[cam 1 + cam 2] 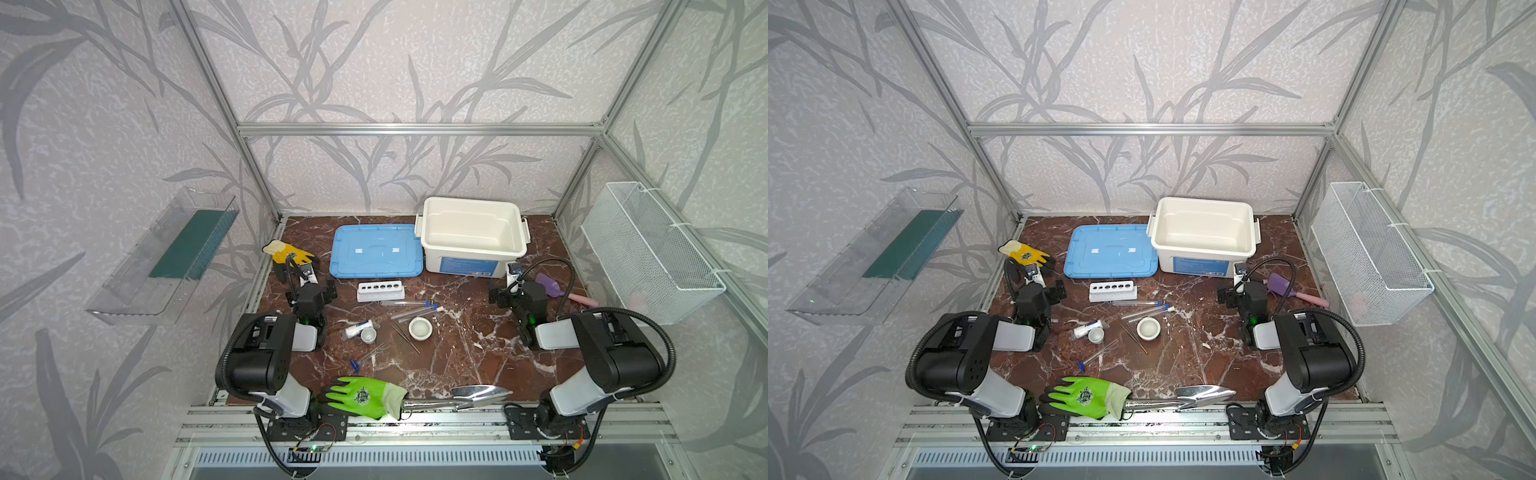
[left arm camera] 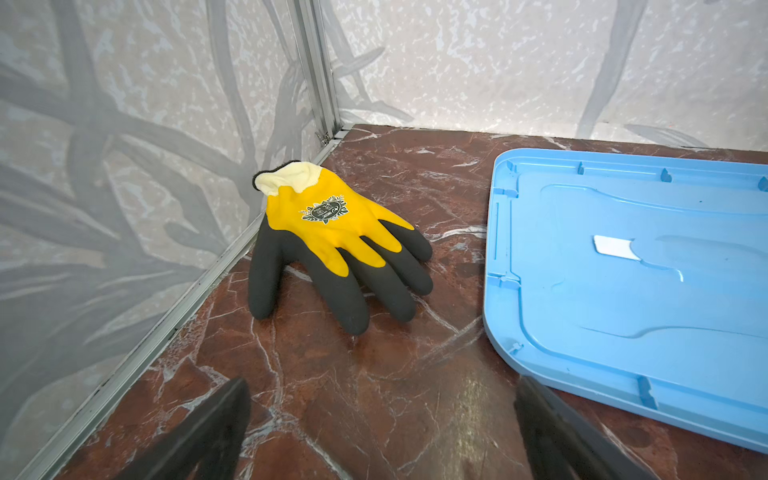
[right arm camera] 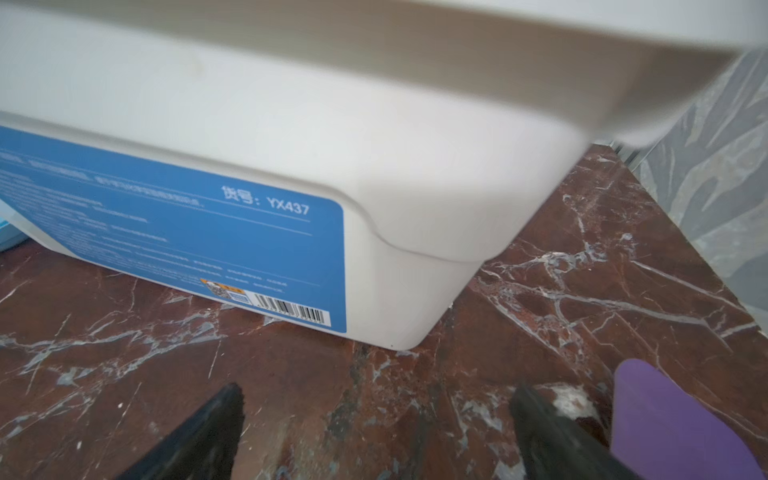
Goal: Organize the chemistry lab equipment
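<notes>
Gaping wide and empty, left tool and right tool flank slender clear test tubes and a round bowl.

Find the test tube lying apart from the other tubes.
The blue-capped test tube nearest the green glove; the other tubes lie clustered between the white rack and the bowl.

Light bright, diffuse, even; shadows soft. Pale glare patch on the surface just ahead of the left pincer. White box rim close ahead of the right pincer blurred, out of focus; both top views bow at their edges.
</notes>
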You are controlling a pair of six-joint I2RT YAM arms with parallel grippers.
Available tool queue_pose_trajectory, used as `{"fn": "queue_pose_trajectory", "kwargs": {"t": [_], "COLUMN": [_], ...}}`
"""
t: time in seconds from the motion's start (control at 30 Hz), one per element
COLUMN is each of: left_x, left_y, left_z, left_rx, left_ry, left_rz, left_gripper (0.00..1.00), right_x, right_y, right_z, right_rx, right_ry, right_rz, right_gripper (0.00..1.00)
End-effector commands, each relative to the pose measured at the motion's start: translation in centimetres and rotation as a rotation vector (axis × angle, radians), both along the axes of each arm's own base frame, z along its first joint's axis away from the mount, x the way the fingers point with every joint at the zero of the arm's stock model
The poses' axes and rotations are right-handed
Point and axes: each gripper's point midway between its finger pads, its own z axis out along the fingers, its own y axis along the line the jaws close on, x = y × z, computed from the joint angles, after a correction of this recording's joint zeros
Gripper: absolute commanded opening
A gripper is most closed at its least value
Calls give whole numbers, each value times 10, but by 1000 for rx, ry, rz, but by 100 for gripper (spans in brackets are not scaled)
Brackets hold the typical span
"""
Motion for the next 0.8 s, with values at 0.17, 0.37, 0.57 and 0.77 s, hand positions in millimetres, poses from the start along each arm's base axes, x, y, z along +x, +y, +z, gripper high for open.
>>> {"fn": "queue_pose_trajectory", "kwargs": {"t": [0.17, 0.37, 0.57, 0.77], "left_x": [5, 5, 5, 5], "left_y": [1, 1, 1, 1], "left_z": [9, 8, 8, 8], "left_rx": [-4, -4, -4, -4], "left_ry": [-24, -23, -23, -21], "left_rz": [-2, 1, 1, 0], "left_gripper": [99, 99, 99, 97], "right_x": [5, 5, 6, 6], "right_y": [3, 3, 3, 3], "right_z": [13, 12, 13, 13], "right_rx": [-3, 0, 1, 4], "right_ry": [-39, -36, -36, -35], "right_rz": [13, 14, 14, 17], "right_gripper": [99, 99, 99, 99]}}
